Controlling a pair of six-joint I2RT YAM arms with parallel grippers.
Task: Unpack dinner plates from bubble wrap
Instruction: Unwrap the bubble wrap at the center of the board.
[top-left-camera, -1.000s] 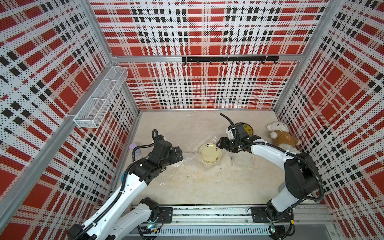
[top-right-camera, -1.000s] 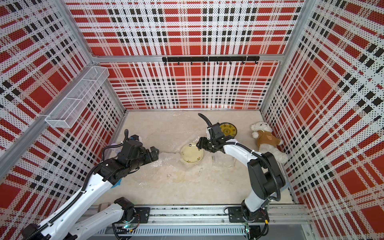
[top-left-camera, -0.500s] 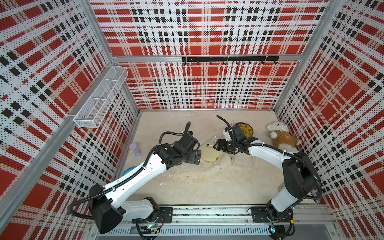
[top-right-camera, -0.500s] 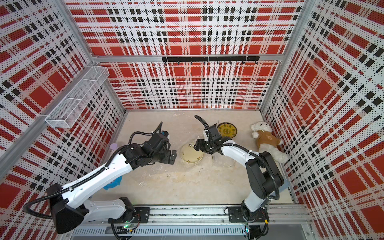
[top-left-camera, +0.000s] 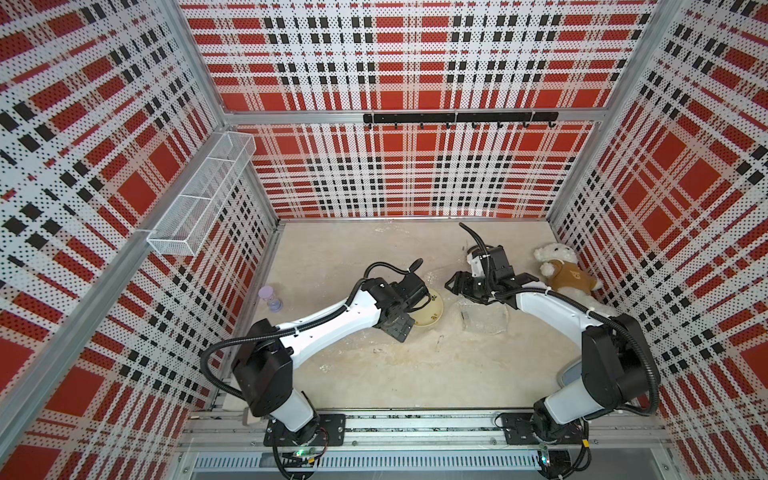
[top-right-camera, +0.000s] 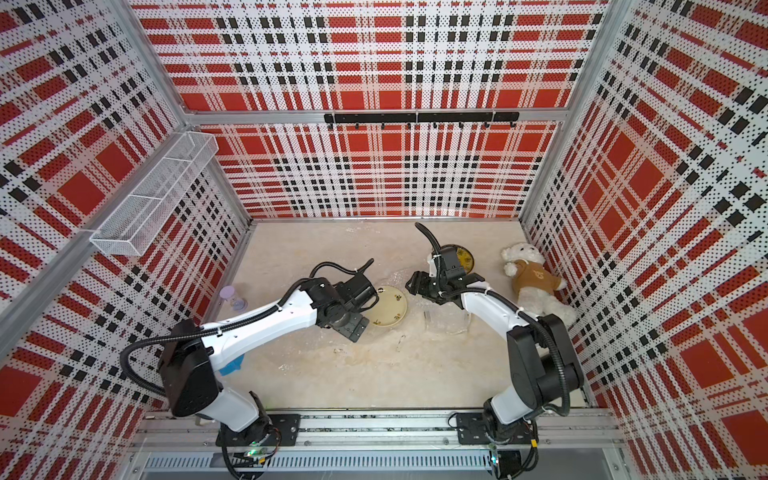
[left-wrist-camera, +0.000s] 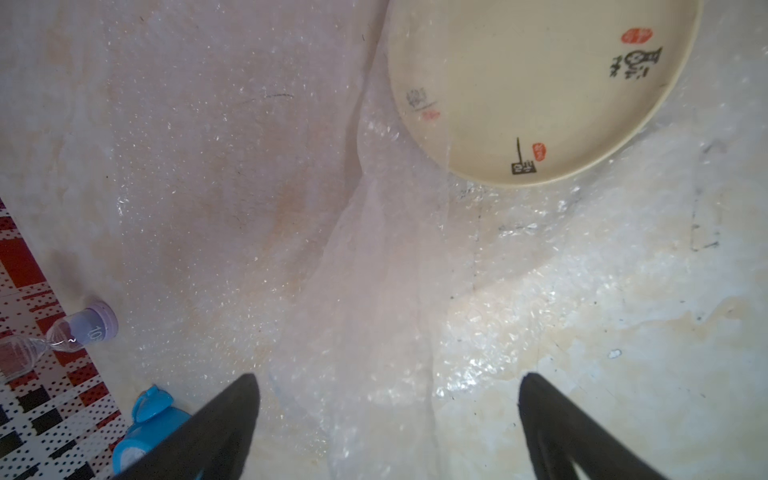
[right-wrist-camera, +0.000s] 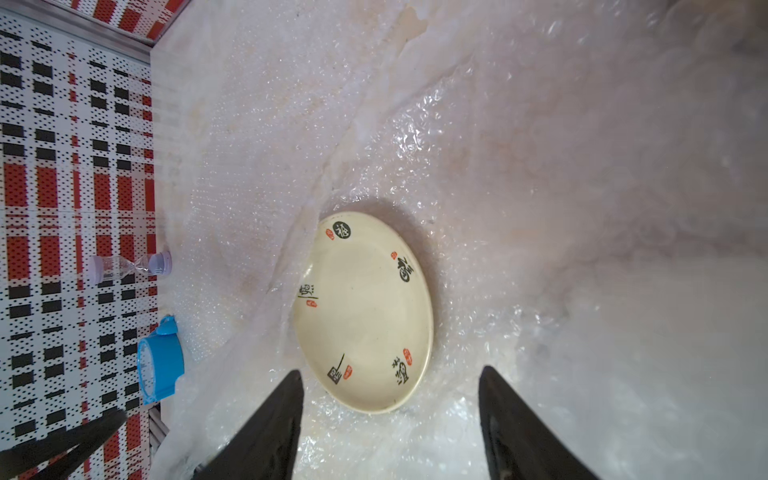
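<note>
We see the round cream ceramic plate with black characters and red seals (top-left-camera: 432, 311) lying flat near the middle of the beige bench (top-left-camera: 374, 374). It rests on a spread sheet of clear, crinkly bubble wrap (left-wrist-camera: 374, 291). A loose fold of that wrap overlaps 1 edge of the plate, the edge toward the lilac hourglass (top-left-camera: 270, 298). The rest of the plate's face is bare.

The left gripper (left-wrist-camera: 388, 378) hovers just beside the plate on its hourglass side, and in both top views its black body hides part of the rim. Its 2 fingers (left-wrist-camera: 224, 424) are spread wide, with only wrap below them and nothing gripped. They do not touch the wrap.

The right gripper (right-wrist-camera: 390, 372) hangs near the opposite side of the plate. Its 2 fingers (right-wrist-camera: 270, 424) also stand apart, and we see nothing caught between them.

Beyond the right gripper from the plate, a round yellow plate with a dark rim (top-right-camera: 464, 258) lies partly hidden behind the wrist. Near the cream plate, under the right arm, lies a crumpled clear bundle of wrap (top-left-camera: 484, 319); we cannot tell whether it holds a plate. A white teddy bear in a brown jumper (top-left-camera: 561, 274) lies well apart from the plate, past the right arm. A blue alarm clock (right-wrist-camera: 160, 361) sits by the wall on the plate's hourglass side.
</note>
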